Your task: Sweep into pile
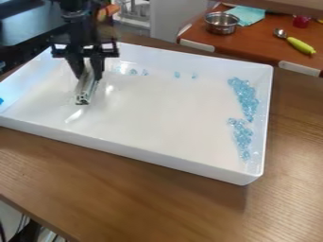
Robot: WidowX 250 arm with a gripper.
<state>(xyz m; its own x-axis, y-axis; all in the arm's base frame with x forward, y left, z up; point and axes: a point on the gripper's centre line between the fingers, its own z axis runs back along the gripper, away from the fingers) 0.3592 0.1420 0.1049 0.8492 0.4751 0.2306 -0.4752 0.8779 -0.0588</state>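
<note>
My gripper hangs down over the left part of the white tray, shut on a metal bar that slants down toward the tray floor. Whether the bar touches the floor I cannot tell. Light-blue clear pieces lie in a band along the tray's right wall, with a second cluster just below it toward the front corner. Several single pieces are scattered near the back wall, among them one piece around the middle and another closer to the gripper.
The tray's raised walls surround the work area on a wooden table. Behind it, a reddish-brown surface holds a metal pot, a teal cloth and a spoon with a yellow-green handle. A blue bit shows at the left edge.
</note>
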